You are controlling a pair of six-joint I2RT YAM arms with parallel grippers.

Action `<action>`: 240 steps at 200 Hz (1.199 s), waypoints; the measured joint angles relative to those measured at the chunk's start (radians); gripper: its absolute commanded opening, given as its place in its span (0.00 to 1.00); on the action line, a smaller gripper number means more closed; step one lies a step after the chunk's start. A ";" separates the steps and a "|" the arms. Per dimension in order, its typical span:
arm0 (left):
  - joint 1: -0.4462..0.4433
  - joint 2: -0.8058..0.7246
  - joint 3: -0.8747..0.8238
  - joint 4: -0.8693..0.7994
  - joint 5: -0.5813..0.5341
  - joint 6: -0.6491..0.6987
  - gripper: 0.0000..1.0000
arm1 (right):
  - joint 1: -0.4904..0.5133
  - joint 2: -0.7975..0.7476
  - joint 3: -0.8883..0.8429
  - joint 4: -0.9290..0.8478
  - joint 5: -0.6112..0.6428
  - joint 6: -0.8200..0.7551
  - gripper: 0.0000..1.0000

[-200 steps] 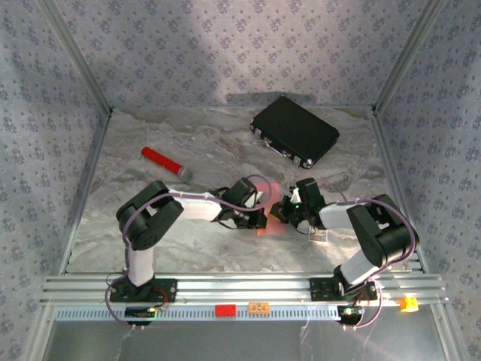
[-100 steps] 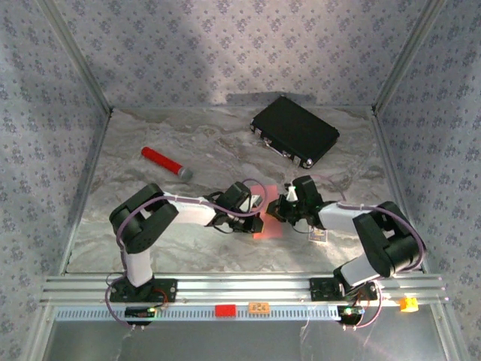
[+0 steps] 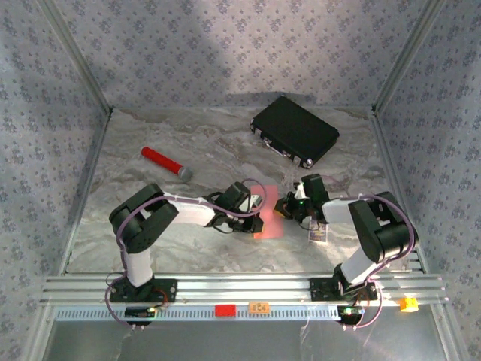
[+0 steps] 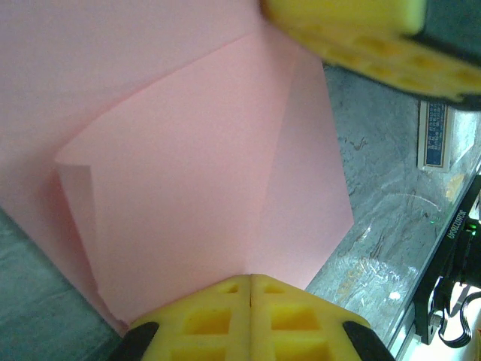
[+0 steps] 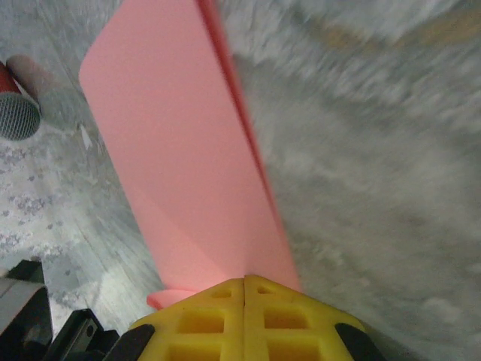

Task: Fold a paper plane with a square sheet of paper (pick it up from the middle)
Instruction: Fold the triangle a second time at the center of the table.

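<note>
The salmon-pink sheet of paper (image 3: 269,216) hangs folded between my two grippers at mid-table. In the left wrist view the paper (image 4: 195,165) shows angled flaps and creases. My left gripper (image 4: 250,277) is shut on its near edge, and the right gripper's yellow fingers (image 4: 361,37) cross the top of that view. The right wrist view has the paper (image 5: 180,150) as a long narrow folded strip, with my right gripper (image 5: 245,280) shut on its end. From above, the left gripper (image 3: 258,222) holds the paper's left side and the right gripper (image 3: 285,207) its right side.
A black case (image 3: 294,129) lies at the back right. A red cylinder with a grey cap (image 3: 165,163) lies at the left, also seen as the red cylinder (image 5: 15,109). A small printed card (image 3: 319,235) lies just right of the paper, near the right arm.
The left arm drew back slightly to the left and then held still. The right wrist turned and shifted right. The paper stayed gripped by both, with more pink now showing below the grippers.
</note>
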 measured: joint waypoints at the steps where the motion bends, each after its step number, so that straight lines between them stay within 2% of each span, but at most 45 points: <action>1: 0.000 0.000 0.000 0.000 0.000 0.000 0.02 | -0.001 0.000 0.000 0.000 0.000 0.000 0.04; 34: 0.000 0.000 -0.001 0.002 0.000 0.000 0.02 | -0.050 0.002 0.000 0.004 -0.011 -0.004 0.06; 55: 0.000 0.000 -0.001 0.002 0.000 0.000 0.02 | -0.055 -0.048 0.000 -0.024 0.000 -0.007 0.08; 94: 0.001 0.000 -0.005 0.013 0.002 -0.001 0.02 | 0.014 -0.174 0.007 -0.042 0.014 -0.007 0.08; 136: 0.001 0.000 -0.005 0.015 0.004 -0.008 0.03 | 0.116 -0.053 0.007 -0.015 0.011 0.013 0.02; 154: 0.001 0.000 -0.007 0.018 0.006 -0.011 0.04 | 0.116 0.002 0.007 -0.014 0.005 0.020 0.00; 240: 0.001 -0.045 -0.064 0.026 0.007 -0.027 0.08 | 0.107 0.006 0.008 -0.006 0.007 0.023 0.00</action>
